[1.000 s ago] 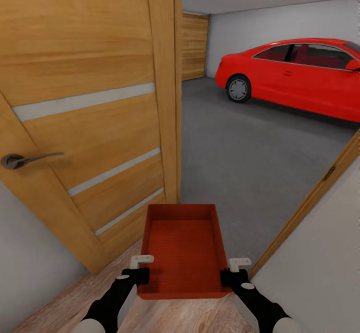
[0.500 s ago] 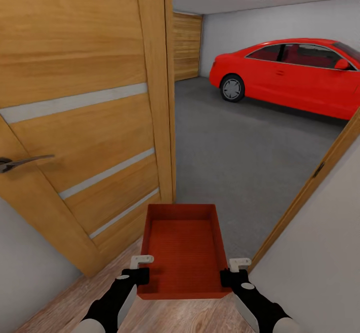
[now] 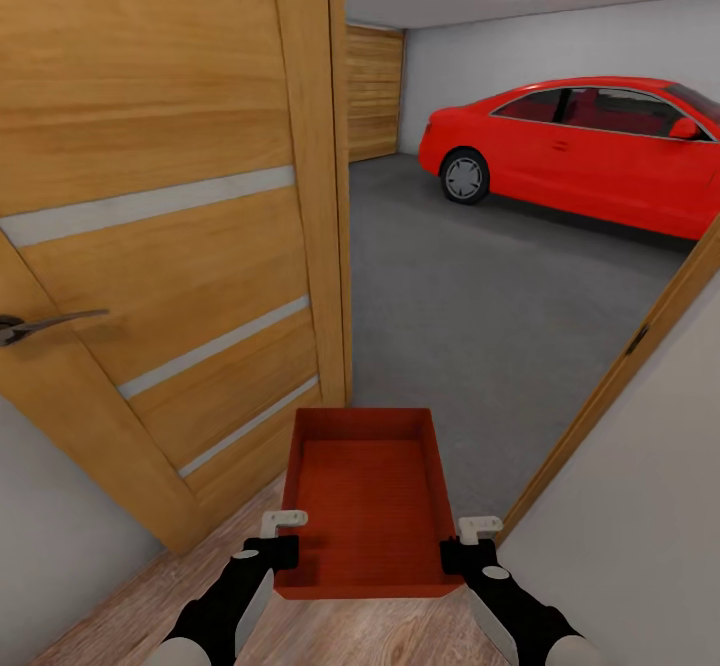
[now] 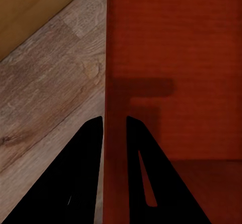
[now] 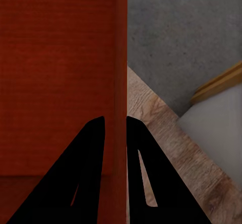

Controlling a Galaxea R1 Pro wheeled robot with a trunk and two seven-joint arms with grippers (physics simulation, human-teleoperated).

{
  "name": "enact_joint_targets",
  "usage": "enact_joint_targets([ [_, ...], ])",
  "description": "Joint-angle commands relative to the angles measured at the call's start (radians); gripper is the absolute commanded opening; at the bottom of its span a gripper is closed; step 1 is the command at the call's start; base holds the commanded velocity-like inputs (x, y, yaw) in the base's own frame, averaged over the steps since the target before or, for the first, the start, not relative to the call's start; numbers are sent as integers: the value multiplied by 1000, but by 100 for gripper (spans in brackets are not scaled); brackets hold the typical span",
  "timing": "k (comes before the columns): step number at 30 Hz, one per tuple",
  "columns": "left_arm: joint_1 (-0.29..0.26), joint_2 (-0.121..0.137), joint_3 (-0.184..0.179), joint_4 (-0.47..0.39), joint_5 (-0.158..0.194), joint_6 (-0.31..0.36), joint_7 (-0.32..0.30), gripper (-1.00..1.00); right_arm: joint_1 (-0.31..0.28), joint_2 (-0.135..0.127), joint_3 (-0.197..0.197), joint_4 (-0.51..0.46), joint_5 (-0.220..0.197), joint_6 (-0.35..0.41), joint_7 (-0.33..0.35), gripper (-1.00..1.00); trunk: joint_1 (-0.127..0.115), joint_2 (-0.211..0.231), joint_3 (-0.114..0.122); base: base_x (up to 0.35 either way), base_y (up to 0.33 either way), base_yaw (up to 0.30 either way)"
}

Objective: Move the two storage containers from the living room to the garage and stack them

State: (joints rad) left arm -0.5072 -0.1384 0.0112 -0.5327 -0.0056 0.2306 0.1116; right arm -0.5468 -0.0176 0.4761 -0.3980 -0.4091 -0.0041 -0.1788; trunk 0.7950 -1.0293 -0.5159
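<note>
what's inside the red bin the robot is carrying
Nothing: the bin shows a bare ribbed bottom. The left hand and right hand each pinch a side wall. The wood floor visible beneath it is bare.

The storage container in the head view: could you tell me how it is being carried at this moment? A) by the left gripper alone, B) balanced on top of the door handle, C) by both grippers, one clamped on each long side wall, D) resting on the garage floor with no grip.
C: the left gripper and the right gripper each have their jaws closed over a side wall of the storage container, held above the wood-plank floor at the doorway.
</note>
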Motion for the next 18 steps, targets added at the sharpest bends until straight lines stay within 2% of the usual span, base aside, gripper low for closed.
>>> enact_joint_targets([
  [1, -1, 0, 10, -6, -20, 7, 6, -100, -1, -26, -8, 11, -13, -2, -19, -100, 0, -1, -1, 0, 0, 0],
  [18, -1, 1, 11, -6, -20, 7, 6, -100, -1, -26, -8, 11, -13, -1, -19, -100, 0, -1, -1, 0, 0, 0],
])
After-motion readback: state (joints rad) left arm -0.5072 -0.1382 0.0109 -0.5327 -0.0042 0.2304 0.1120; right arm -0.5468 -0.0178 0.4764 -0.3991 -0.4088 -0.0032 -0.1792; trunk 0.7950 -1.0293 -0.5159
